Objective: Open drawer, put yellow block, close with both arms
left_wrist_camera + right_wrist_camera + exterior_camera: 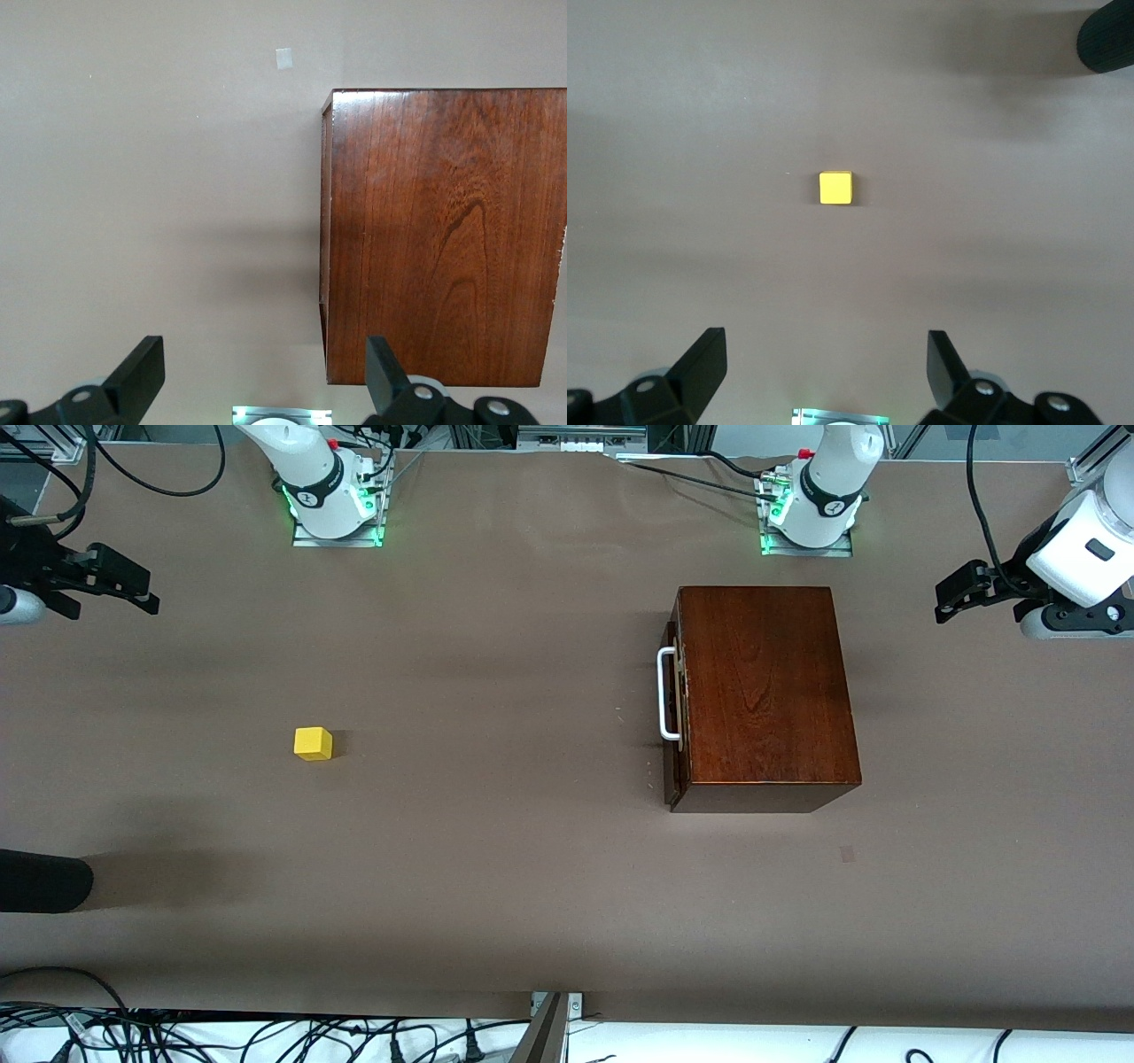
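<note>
Right gripper (146,598) hangs up high over the table's (532,886) edge at the right arm's end, approx 10 o'clock in the front view; fingers (700,363) spread apart, nothing betw them. Yellow block (313,743) sits alone on the table toward that same end, approx 9 o'clock from centre, well apart from the box (762,691). Box stands toward the left arm's end, approx 3 o'clock. Drawer (675,708) w/ white handle (664,693) faces the block, prob shut. Left gripper (952,598) hangs at approx 2 o'clock, fingers (137,367) apart, empty.
</note>
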{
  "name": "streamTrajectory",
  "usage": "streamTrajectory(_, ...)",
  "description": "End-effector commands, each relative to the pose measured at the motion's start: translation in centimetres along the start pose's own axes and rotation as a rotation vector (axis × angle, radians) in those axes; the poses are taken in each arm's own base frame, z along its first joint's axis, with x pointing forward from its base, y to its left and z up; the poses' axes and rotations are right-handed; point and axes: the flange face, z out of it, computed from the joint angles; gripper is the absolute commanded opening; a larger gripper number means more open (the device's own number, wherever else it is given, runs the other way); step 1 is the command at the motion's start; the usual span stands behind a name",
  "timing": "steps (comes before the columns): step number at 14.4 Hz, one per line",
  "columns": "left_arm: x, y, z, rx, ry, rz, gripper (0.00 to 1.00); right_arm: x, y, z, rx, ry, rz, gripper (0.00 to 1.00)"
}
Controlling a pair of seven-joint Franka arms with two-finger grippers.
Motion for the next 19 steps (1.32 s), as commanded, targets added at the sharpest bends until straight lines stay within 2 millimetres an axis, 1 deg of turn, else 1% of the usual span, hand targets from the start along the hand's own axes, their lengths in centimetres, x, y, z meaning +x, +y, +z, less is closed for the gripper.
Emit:
streamTrajectory(1,-0.7,-0.3,-0.6,-0.013,0.013,0.019,1.0,-0.2,0.2,-0.6,0.019,-0.005,-0.014,1.0)
streamTrajectory(2,-1.2,-0.4,-1.1,-0.013,0.023,0.018,1.0,-0.1,0.4,-0.6,0.017,-0.005,-0.011,1.0)
streamTrajectory(3,-1.0,-0.3,-1.4,-0.013,0.028,0.019,1.0,-0.1,0.3,-0.6,0.017,-0.005,-0.012,1.0)
streamTrajectory(5,-0.6,-0.4,-0.9,-0.013,0.019,0.016,1.0,0.0,0.3,-0.5,0.017,-0.007,-0.015,1.0)
streamTrajectory(8,-0.6,-0.3,-1.0,-0.013,0.021,0.013,1.0,0.1,0.2,-0.4,0.009,-0.007,-0.016,1.0)
streamTrajectory(10,-0.6,-0.3,-1.0,-0.013,0.022,0.013,1.0,-0.3,0.4,-1.2,0.012,0.007,-0.014,1.0)
streamTrajectory(12,-0.5,-0.3,-0.9,-0.012,0.021,0.012,1.0,-0.3,0.4,-1.3,0.003,0.009,-0.013,1.0)
streamTrajectory(13,-0.4,0.0,-0.8,-0.014,0.017,0.012,1.0,-0.3,0.3,-1.6,0.002,0.015,-0.015,1.0)
streamTrajectory(14,-0.4,0.3,-1.3,-0.015,0.026,0.015,1.0,-0.2,0.2,-1.7,0.003,0.018,-0.016,1.0)
streamTrajectory(16,0.0,0.5,-1.5,-0.016,0.03,0.018,1.0,-0.2,0.2,-1.9,0.009,0.025,-0.008,1.0)
streamTrajectory(19,0.1,1.0,-1.3,-0.014,0.025,0.025,1.0,0.1,0.3,-1.6,0.012,0.025,0.003,1.0)
